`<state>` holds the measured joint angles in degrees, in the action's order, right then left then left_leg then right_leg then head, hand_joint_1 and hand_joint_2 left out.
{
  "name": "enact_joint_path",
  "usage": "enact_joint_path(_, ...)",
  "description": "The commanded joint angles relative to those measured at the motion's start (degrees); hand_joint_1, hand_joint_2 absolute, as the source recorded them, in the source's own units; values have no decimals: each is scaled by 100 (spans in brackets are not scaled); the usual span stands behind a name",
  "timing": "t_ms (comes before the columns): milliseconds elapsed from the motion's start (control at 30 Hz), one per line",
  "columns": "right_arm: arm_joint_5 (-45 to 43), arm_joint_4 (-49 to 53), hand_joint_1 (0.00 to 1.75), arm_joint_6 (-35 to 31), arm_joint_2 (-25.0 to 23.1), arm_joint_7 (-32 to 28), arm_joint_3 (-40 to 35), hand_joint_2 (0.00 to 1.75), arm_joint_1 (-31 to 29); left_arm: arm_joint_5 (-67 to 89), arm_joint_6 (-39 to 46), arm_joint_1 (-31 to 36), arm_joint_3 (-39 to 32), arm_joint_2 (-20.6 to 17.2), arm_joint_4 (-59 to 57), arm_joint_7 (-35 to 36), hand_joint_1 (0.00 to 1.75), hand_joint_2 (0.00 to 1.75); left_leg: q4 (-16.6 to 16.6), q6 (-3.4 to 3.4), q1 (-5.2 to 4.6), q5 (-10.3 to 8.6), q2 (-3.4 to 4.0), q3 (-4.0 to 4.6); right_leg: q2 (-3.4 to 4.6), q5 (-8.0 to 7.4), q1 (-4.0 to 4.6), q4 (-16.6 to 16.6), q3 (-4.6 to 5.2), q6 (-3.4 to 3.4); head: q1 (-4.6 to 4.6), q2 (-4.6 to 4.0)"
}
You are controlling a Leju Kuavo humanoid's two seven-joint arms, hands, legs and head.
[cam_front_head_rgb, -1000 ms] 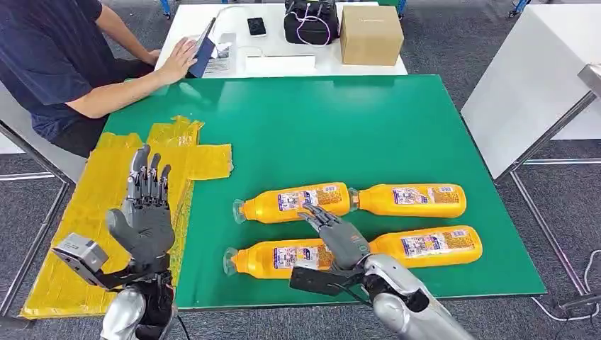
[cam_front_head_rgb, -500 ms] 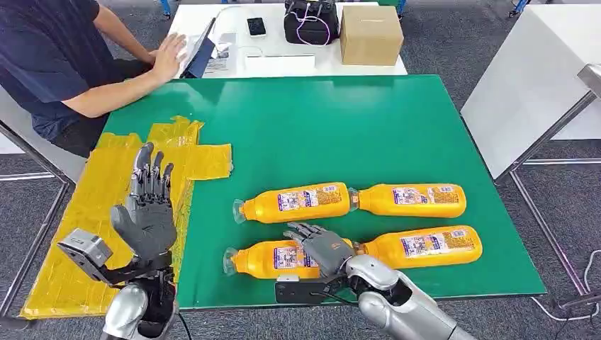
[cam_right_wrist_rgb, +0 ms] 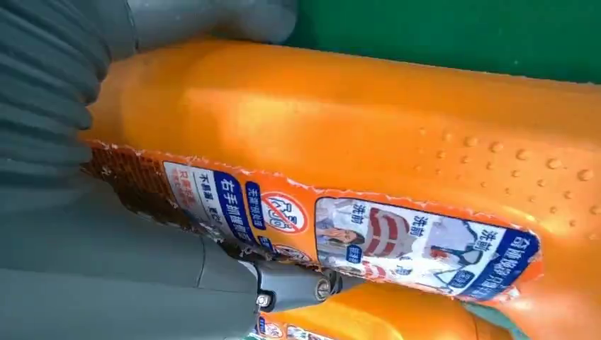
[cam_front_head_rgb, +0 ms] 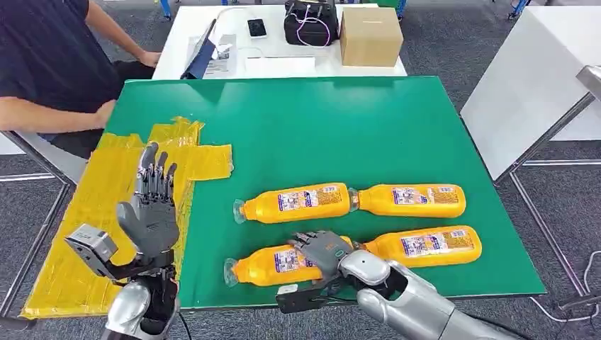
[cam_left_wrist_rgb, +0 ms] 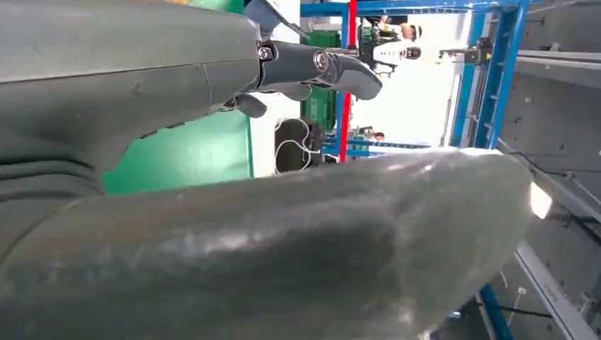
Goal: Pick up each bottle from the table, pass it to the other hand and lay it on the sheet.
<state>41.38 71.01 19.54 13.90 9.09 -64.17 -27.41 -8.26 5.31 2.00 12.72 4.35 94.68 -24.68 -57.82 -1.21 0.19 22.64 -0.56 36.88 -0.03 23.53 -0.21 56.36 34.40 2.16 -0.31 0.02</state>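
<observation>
My right hand has dropped from hovering over the bottles onto the near-left orange bottle, and its fingers now wrap over the body at the label; in the right wrist view the thumb and a dark finger lie against the orange plastic. I judge the grasp to be closing, with the bottle still lying on the green table, so the lift comes next. My left hand has stayed raised over the yellow sheet, fingers spread and straight, holding nothing and ready to receive. The person at the far left has drawn the arm back from the white table.

The other three bottles lie untouched: far-left, far-right and near-right. None is on the sheet yet.

The label carries Chinese writing in white on blue bands, with a red round mark; I cannot read a brand.
</observation>
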Motion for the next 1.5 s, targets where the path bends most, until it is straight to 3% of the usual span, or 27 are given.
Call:
enact_joint_path(33, 81, -419, 175, 166, 155, 212, -521, 175, -70, -8, 70, 233, 92, -57, -303, 69, 0, 0, 6, 5, 3, 4, -11, -32, -15, 8, 4, -11, -40, -3, 0, 0)
enact_joint_path(333, 205, -473, 175, -17, 159, 289, -362, 175, 6, -147, 154, 124, -72, -32, -220, 20, 0, 0, 9, 3, 3, 3, -9, -43, -12, 5, 4, -13, -51, -2, 0, 0)
enact_joint_path(400, -32, -455, 175, -209, 21, 542, 27, 175, 254, -182, 280, 51, -172, 28, -107, 66, 0, 0, 9, 3, 2, 3, -8, -43, -11, 6, 3, -13, -51, -2, -2, 0)
enact_joint_path(467, -837, -464, 175, -666, -347, 661, 894, 175, 682, -392, 393, -17, -312, 101, 25, 82, 0, 0, 8, 4, 5, 4, -7, -43, -10, 6, 6, -14, -52, -3, 0, 0)
enact_joint_path(500, -1127, -380, 175, -994, -438, 711, 1286, 175, 928, -416, 542, -117, -388, 120, 67, 119, 0, 175, 10, 6, 6, 6, -8, -52, -11, 8, 7, -17, -62, -4, 0, 0)
enact_joint_path(567, -1512, 142, 175, -1858, -574, 457, 2021, 175, 1504, -543, 750, -276, -515, 166, 151, 166, 0, 175, 10, 6, 5, 5, -4, -47, -7, 6, 7, -14, -56, -4, 0, 0)
enact_joint_path(633, -2175, 1120, 175, -2619, -767, -517, 2736, 175, 2169, -785, 901, -385, -606, 220, 262, 270, 0, 175, 8, 6, 6, 7, -10, -45, -13, 10, 8, -12, -54, -5, 0, 0)
enact_joint_path(700, -2490, 1987, 175, -2940, -785, -1051, 3028, 175, 2559, -1112, 953, -412, -545, 183, 283, 499, 0, 175, 1, 9, 6, 11, -16, -37, -19, 15, 8, -3, -46, -6, 2, 0)
enact_joint_path(833, -2670, 2753, 175, -3332, -821, -1593, 3302, 175, 2887, -1558, 757, -456, -412, 101, 254, 700, 0, 175, -8, 12, 1, 25, -1, -21, -2, 27, 3, 13, -27, -6, -2, 0)
enact_joint_path(967, -2774, 2906, 175, -3344, -739, -1839, 3366, 175, 2988, -1672, 477, -444, -133, -7, 191, 828, 0, 175, -1, 6, 4, 18, -21, -14, -23, 23, 5, 0, -25, -1, 0, 0)
enact_joint_path(1033, -2846, 2849, 175, -3261, -667, -2021, 3369, 175, 2914, -1424, -89, -336, 285, -417, 29, 871, 0, 175, 0, 6, 3, 17, -8, -9, -9, 19, 5, -1, -17, -3, 2, 0)
enact_joint_path(1100, -2938, 2698, 175, -3159, -654, -2124, 3386, 175, 2782, -1348, -631, -241, 495, -591, -173, 913, 0, 175, 1, 9, 3, 26, -4, -29, -8, 26, 5, -2, -37, -5, 0, 0)
enact_joint_path(1500, -3098, 2286, 175, -2719, -600, -2047, 3131, 175, 2415, -1096, -1232, -85, 920, -680, -107, 715, 0, 175, 6, 9, 2, 26, 5, -33, 0, 21, 4, -8, -38, -5, 0, 0)
